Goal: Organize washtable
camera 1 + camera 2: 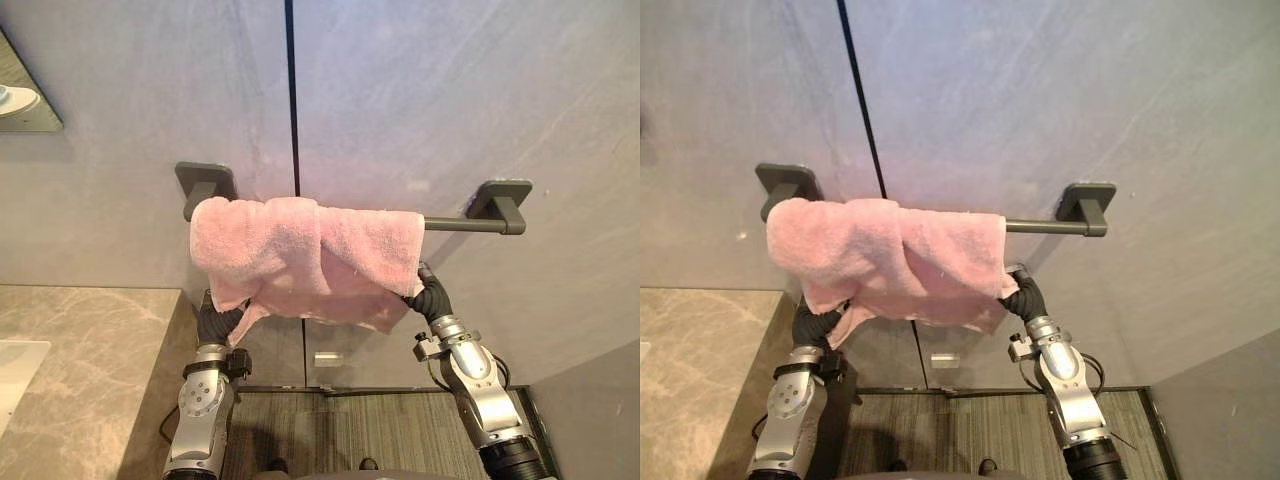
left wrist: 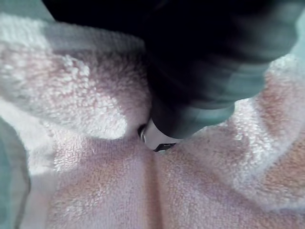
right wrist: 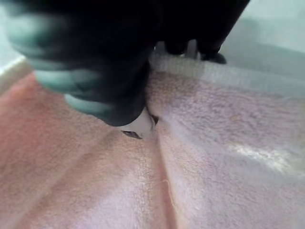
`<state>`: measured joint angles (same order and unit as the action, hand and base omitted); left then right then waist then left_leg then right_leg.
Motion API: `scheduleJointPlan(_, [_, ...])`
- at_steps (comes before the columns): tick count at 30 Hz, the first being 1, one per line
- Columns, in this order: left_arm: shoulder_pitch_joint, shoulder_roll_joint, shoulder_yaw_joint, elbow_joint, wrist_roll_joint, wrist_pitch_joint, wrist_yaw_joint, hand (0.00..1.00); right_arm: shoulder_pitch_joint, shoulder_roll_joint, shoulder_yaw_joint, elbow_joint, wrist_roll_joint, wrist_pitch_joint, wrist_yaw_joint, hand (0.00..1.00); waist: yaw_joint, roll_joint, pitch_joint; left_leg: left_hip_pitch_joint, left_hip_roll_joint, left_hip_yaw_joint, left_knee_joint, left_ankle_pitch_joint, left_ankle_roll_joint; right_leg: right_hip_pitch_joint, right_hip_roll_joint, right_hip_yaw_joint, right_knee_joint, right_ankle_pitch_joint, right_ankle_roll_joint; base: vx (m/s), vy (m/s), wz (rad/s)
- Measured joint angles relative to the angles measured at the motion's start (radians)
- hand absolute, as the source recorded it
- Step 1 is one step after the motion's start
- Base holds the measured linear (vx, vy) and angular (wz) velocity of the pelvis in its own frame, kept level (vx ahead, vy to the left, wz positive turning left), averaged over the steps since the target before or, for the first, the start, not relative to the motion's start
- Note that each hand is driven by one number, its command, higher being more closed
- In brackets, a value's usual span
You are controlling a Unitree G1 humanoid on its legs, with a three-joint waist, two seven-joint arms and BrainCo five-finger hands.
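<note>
Left eye view, entry 1: pink towel (image 1: 300, 255). Location: draped over the grey towel bar (image 1: 465, 224) on the wall. Condition: hung but bunched. It is gathered toward the bar's left end, with one layer folded diagonally across another, an uneven lower edge and a corner dangling at the lower left. The right stretch of the bar is bare.

Entry 2: left robot hand (image 1: 216, 322). Location: raised under the towel's lower left edge. Its dark cover shows, and the rest is hidden behind the cloth. Grip: cannot tell. In the left wrist view, pink terry lies close against the cover.

Entry 3: right robot hand (image 1: 431, 296). Location: raised at the towel's lower right corner, likewise buried in cloth. Grip: cannot tell.

Entry 4: counter (image 1: 80, 370). Marble-patterned, below and left of the bar, apart from the towel.

Status, as a judgement: the towel is over the bar, so hanging it looks done. Probably outstanding are spreading it flat along the bar, levelling the hem and freeing both robot hands. The counter is only partly in view, so any tidying left there cannot be assessed.
</note>
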<state>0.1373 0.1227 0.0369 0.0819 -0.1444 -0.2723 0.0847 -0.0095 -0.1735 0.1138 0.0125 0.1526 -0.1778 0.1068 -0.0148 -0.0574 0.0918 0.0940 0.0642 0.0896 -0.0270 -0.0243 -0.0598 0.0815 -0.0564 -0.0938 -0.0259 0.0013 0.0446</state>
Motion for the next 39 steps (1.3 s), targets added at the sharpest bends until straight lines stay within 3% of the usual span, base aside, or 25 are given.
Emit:
scheduleJointPlan(8, [-0.006,-0.003,-0.008,-0.040,0.000,0.000,-0.021,1.00,0.001,0.001,-0.033,0.000,-0.006,-0.011,-0.002,1.00,-0.026,0.017,0.010,0.000,0.001,0.001,-0.001,0.000,0.000,0.001,0.002,0.001,-0.002,0.000,0.000,0.00,0.000,0.00])
scheduleJointPlan(28, [-0.012,-0.035,-0.027,0.107,-0.060,-0.001,-0.021,1.00,0.008,0.001,-0.024,0.097,-0.040,-0.010,-0.006,1.00,-0.022,0.031,0.010,0.005,0.001,-0.006,-0.007,0.000,0.000,0.004,0.002,-0.007,-0.003,-0.002,0.003,0.00,0.000,0.01])
scheduleJointPlan(39, [-0.026,-0.035,-0.027,0.158,-0.059,-0.010,-0.036,1.00,0.008,0.017,-0.017,0.170,-0.076,-0.039,-0.006,1.00,-0.023,0.033,-0.002,0.013,-0.001,-0.012,-0.039,0.014,-0.001,0.003,0.003,-0.018,-0.013,-0.002,0.003,0.00,-0.001,0.01])
